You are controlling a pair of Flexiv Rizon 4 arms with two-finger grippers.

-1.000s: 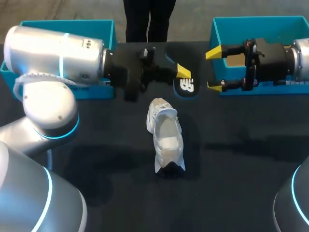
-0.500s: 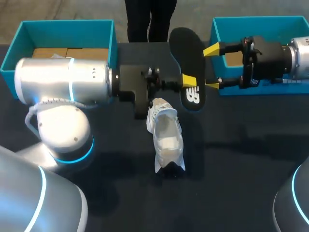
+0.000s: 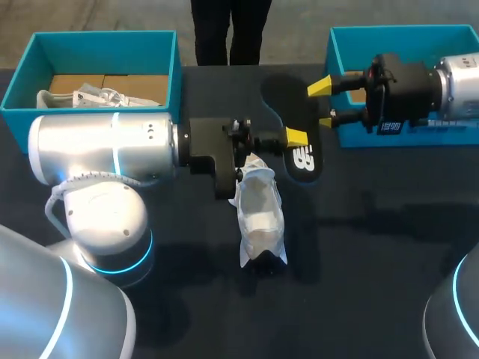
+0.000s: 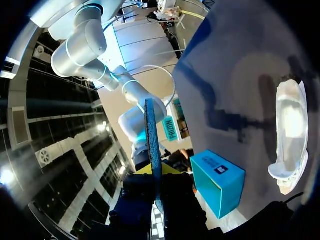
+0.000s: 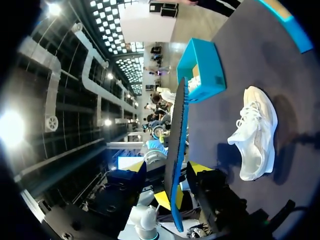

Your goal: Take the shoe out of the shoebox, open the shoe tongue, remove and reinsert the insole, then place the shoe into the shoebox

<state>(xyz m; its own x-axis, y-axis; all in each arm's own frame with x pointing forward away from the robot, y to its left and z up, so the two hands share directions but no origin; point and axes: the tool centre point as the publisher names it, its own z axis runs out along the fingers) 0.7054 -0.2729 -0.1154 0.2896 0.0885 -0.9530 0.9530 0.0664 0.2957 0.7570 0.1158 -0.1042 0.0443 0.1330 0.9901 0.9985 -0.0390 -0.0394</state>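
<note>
The left pincer [image 3: 295, 137] is clamped on the black insole [image 3: 287, 105], which hangs in the air over the middle of the table [image 3: 389, 247], just past the white sneaker [image 3: 259, 215] lying there. The right pincer [image 3: 323, 105] is half open and closing, its fingers on either side of the insole's edge, apparently not touching it. The insole looks light, thin and bendy. It is probably best pinched flat across its midsection, since held by one end it would likely droop.

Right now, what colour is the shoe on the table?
The shoe is white; the head view shows it best.
</note>
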